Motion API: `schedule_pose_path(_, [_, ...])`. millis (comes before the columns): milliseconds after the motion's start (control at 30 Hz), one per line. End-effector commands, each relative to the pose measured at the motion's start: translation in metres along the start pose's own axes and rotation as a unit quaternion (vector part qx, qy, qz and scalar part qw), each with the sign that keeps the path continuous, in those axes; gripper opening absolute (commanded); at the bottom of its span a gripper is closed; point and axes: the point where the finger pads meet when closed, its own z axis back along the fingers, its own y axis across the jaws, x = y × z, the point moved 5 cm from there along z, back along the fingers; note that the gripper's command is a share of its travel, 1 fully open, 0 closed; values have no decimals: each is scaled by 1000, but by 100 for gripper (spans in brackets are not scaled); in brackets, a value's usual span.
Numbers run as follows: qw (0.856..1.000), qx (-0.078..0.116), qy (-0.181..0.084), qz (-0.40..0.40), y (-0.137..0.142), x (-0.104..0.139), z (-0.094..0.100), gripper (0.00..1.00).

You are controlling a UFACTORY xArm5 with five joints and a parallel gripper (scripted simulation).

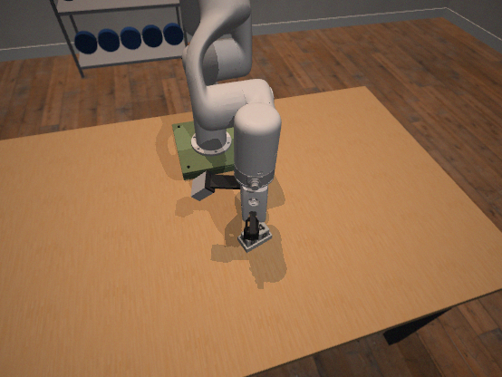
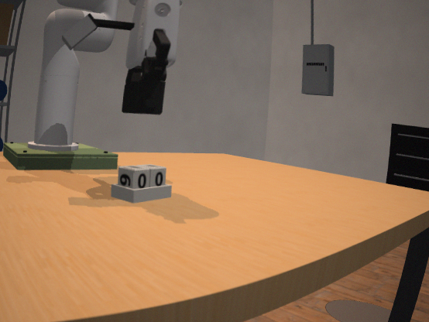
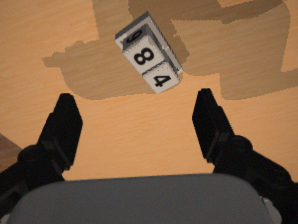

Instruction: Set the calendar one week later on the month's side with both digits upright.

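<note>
The grey calendar tray point(image 1: 252, 246) point(image 2: 141, 193) lies flat on the table with two white digit cubes side by side in it. In the wrist view the tops read 8 point(image 3: 141, 56) and 4 point(image 3: 161, 80). In the exterior view the left cube point(image 2: 133, 179) shows a 0 and, on its end face, a 6 or 9; the right cube point(image 2: 157, 178) shows a 0. My gripper point(image 1: 252, 227) point(image 2: 142, 106) point(image 3: 137, 105) is open and empty. It hangs well above the tray, which lies ahead of the fingers in the wrist view. In the top view the gripper hides most of the cubes.
The arm's green base plate point(image 1: 188, 156) point(image 2: 58, 159) sits behind the tray. A shelf with blue discs point(image 1: 130, 38) stands on the floor at the back. A grey wall box point(image 2: 317, 70) and a dark cabinet point(image 2: 410, 156) are off the table's right side.
</note>
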Motion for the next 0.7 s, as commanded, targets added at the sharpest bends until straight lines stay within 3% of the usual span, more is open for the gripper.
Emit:
schedule_pose_path(0, [996,-2,0,87,2,0,1,100])
schedule_pose_path(300, [976,-2,0,217,6,-1,0,100])
schedule_pose_path(667, [959,-2,0,283,8,-1,-1,100])
